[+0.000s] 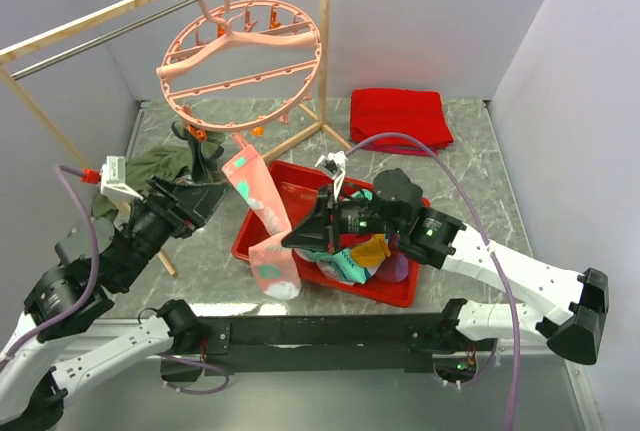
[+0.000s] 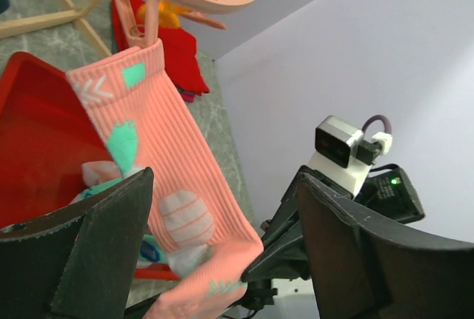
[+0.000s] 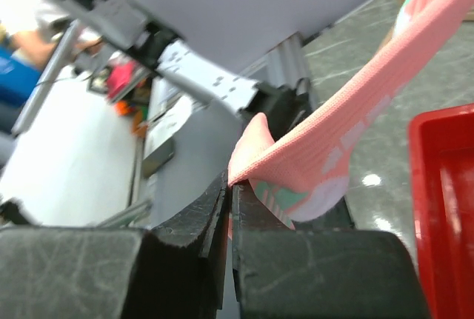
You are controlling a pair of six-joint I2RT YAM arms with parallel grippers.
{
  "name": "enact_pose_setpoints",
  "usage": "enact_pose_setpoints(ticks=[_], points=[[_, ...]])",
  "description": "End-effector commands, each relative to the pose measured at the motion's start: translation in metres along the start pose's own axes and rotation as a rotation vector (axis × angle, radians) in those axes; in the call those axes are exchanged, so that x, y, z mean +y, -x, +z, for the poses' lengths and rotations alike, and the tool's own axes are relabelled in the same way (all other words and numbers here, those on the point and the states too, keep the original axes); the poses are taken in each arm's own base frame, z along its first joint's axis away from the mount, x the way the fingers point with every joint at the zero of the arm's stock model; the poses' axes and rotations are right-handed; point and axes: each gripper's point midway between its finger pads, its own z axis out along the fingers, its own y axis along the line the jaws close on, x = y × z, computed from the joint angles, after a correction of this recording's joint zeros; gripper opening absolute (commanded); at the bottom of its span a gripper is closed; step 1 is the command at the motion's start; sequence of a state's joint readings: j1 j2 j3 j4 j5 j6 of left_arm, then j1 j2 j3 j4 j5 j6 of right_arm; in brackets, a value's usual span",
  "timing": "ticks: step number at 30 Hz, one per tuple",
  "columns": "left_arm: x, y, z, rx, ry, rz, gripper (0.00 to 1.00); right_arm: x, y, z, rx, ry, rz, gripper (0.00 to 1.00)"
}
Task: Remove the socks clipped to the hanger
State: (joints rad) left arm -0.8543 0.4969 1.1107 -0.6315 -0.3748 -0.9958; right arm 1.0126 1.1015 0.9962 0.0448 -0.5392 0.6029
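Note:
The round pink hanger (image 1: 240, 46) hangs by its hook from the rack's metal bar. One pink sock (image 1: 262, 216) with teal marks hangs from a pink clip (image 2: 148, 23) on its rim. My right gripper (image 1: 293, 241) is shut on this sock's middle, pinching a fold of it (image 3: 252, 141) between the fingertips (image 3: 231, 186). My left gripper (image 2: 222, 223) stands open beside the sock (image 2: 159, 149), its fingers to the left of the sock's upper part without touching it. Several other socks (image 1: 365, 251) lie in the red tray.
The red tray (image 1: 300, 176) sits under the hanger, below the hanging sock. A folded red cloth (image 1: 400, 116) lies at the back right. The wooden rack's post (image 1: 325, 41) and feet stand behind the tray. A dark green cloth (image 1: 160, 166) lies by the left arm.

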Motion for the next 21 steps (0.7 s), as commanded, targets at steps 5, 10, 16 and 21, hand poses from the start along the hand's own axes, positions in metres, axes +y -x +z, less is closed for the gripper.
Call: enact_pose_setpoints(ticks=[5,10,16,21], points=[[-0.023,0.007,0.026,-0.071,-0.062,-0.135,0.84,0.057,0.009,-0.037,0.087,0.326,-0.017,0.05],[-0.02,0.007,0.037,-0.088,-0.024,-0.158,0.84,0.071,0.021,-0.055,0.088,0.397,-0.009,0.04],[-0.018,0.013,0.043,-0.127,0.005,-0.147,0.87,0.088,0.041,-0.075,0.076,0.469,-0.017,0.03],[-0.008,0.017,0.049,-0.151,0.082,-0.12,0.89,0.098,0.051,-0.081,0.093,0.502,-0.016,0.02]])
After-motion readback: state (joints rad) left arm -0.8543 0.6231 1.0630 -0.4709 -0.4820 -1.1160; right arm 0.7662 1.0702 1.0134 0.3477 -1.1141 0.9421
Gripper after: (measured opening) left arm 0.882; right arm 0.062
